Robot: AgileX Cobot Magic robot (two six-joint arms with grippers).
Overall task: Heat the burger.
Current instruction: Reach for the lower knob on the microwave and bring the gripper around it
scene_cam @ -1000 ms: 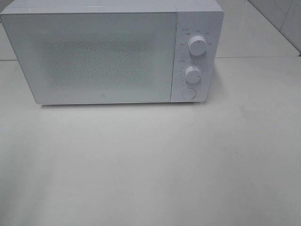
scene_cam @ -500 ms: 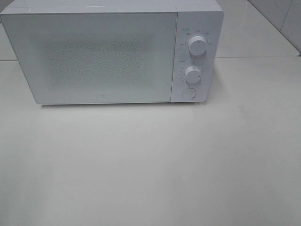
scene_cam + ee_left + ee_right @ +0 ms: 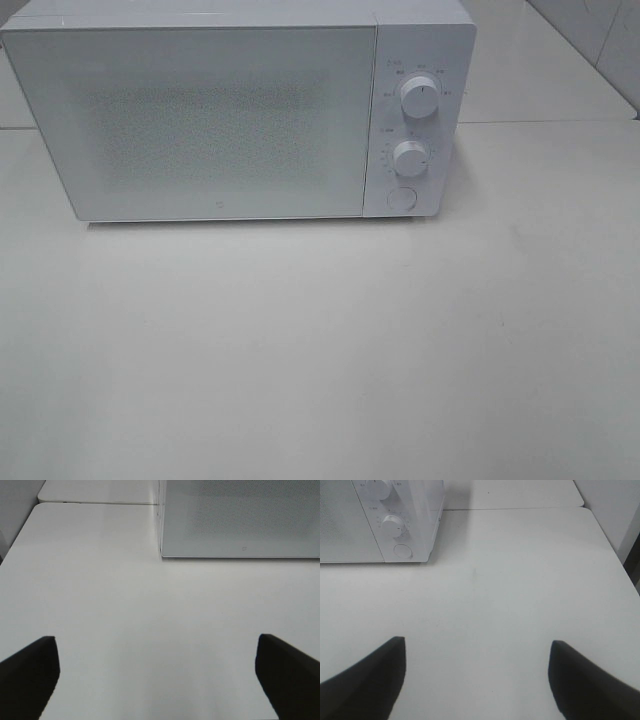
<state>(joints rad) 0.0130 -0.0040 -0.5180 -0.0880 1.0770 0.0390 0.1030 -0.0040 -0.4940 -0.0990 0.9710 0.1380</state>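
Observation:
The burger is out of view in every frame. A white microwave [image 3: 230, 110] stands at the back of the white table with its door shut. It has two round knobs, the upper knob [image 3: 418, 97] and the lower knob [image 3: 410, 158], with a round button [image 3: 400, 198] below them. The microwave also shows in the left wrist view [image 3: 240, 517] and the right wrist view [image 3: 380, 520]. My left gripper [image 3: 157, 672] is open and empty over the bare table. My right gripper [image 3: 477, 672] is open and empty too. Neither gripper shows in the exterior view.
The white table [image 3: 320, 350] stretches in front of the microwave. A seam to a second tabletop [image 3: 540, 122] runs behind it. The table's edge shows on one side in the left wrist view [image 3: 20, 535] and in the right wrist view [image 3: 610, 535].

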